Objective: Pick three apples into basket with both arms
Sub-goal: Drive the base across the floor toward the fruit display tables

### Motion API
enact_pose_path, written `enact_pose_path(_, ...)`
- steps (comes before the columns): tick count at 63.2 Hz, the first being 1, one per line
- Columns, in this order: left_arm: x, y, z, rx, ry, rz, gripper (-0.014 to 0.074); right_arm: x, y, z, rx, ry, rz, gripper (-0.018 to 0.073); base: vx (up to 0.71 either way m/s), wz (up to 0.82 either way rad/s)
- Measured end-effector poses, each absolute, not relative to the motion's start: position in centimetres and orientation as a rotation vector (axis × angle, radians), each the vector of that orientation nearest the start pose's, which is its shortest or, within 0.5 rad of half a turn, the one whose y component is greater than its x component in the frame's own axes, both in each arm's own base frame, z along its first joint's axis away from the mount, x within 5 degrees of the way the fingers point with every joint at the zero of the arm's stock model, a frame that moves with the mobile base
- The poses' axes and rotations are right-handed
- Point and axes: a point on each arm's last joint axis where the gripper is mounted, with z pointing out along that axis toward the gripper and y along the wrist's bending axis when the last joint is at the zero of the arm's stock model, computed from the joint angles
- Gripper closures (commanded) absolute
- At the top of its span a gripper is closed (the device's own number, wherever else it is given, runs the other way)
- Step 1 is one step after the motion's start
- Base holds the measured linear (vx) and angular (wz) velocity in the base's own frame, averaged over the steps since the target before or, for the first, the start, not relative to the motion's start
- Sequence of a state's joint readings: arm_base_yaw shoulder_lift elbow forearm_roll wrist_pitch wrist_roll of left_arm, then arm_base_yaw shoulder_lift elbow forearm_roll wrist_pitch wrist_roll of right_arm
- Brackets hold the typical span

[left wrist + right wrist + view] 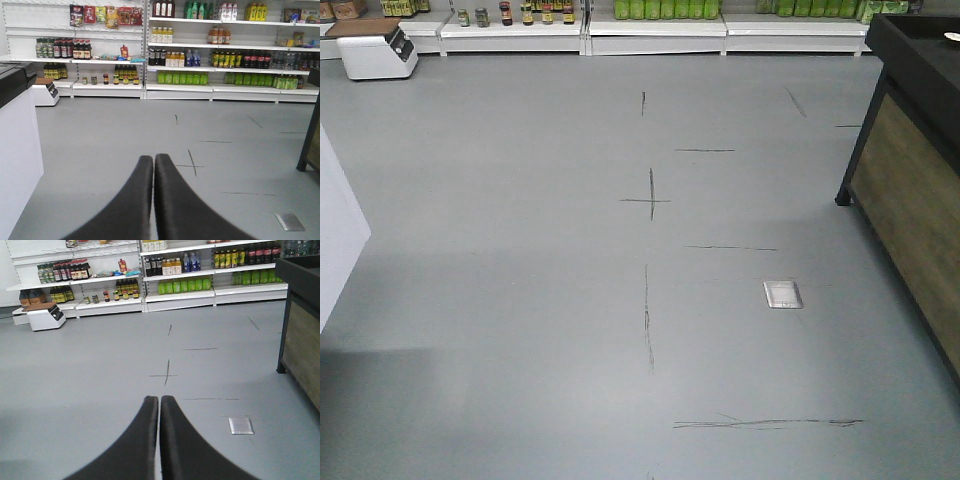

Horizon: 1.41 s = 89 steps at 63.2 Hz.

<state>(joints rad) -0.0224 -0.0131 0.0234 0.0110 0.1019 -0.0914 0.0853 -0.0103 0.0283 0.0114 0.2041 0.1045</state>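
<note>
Currently left gripper (153, 159) and right gripper (159, 400) are clenched, empty, above grey floor (100, 130); unseen apples, likely firm yet bruisable, should suit gentle grasps across their middles.

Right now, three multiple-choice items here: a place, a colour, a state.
1. Where is the silver floor plate? A on a shelf; B on the floor, left of the wood-panelled counter; C on the counter.
2. Colour of the long bottle row on the lowest shelf? A green; B blue; C red.
3. The left end effector and right end effector? A both open; B both shut, empty; C shut on apples.
Key: B, it lies on bare floor; A, they are bright green; B, each closes to a seam, nothing held.
</note>
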Motion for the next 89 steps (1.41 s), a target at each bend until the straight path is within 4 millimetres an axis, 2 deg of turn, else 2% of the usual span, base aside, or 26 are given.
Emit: enact_pose_path(89, 5.64, -0.12, 19.67, -0.047, 1.596, -0.079, 0.0603, 5.58, 0.5, 18.57, 0.024, 1.708, 0.152, 0.0564, 0.03, 0.03)
